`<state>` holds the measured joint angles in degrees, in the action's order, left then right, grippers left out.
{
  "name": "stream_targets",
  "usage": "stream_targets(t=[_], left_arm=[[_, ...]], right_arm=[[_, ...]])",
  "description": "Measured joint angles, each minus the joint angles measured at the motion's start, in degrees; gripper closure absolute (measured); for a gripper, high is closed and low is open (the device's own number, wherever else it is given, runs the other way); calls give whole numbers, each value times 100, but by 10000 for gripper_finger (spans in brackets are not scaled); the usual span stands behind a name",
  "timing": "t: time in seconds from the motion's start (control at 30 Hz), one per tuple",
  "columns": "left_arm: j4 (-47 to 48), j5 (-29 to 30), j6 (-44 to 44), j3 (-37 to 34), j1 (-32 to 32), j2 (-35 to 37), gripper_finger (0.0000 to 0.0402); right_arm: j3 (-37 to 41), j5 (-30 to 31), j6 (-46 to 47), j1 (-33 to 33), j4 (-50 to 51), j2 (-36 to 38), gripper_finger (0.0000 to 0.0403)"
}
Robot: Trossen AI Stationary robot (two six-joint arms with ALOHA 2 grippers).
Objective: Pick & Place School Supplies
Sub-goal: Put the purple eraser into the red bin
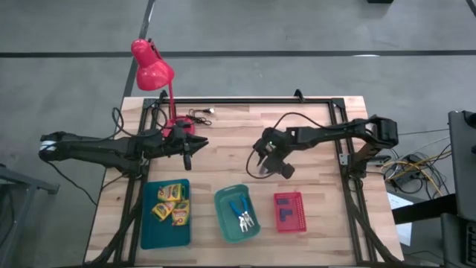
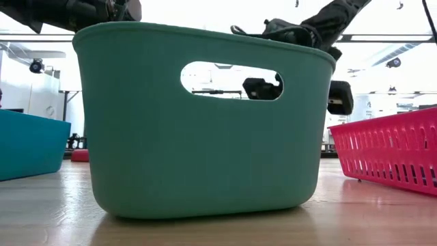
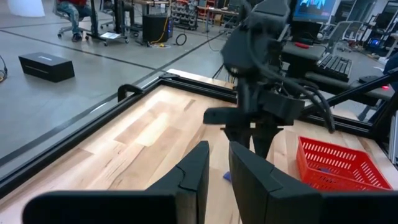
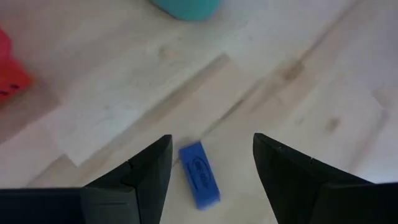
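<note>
Now I'm lining the right gripper (image 4: 211, 163) up over the last loose block.

Left in the high view, my left gripper (image 1: 187, 151) is waiting, fingers nearly pressed together, pinching nothing. Lower left, the teal tray (image 1: 149, 237) is holding three crayon boxes (image 1: 171, 203); at centre the green basket (image 1: 224, 221) is keeping two scissors (image 1: 242, 215); the red tray (image 1: 299, 212) has purple blocks, count unclear. Right of centre, my right jaws are spreading either side of one blue-purple block (image 4: 199, 174), lying flat on the table (image 1: 223, 149).

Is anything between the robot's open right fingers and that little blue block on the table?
No. In the right wrist view the right gripper hangs open over the blue block, with only bare wooden table around it.
</note>
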<state>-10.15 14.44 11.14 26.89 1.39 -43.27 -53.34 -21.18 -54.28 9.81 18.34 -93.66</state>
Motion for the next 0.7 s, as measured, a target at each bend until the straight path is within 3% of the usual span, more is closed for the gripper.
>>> stream_targets(t=[0.13,0.37,0.7], left_arm=[[2,0,0,0,0,0,335],[-2,1,0,0,0,0,335],[-10,0,0,0,0,0,335]], right_arm=[[0,-366,-398,194,-70,-207,184],[2,-390,-1015,259,-96,-471,184],[12,-262,-1146,320,-80,-593,184]])
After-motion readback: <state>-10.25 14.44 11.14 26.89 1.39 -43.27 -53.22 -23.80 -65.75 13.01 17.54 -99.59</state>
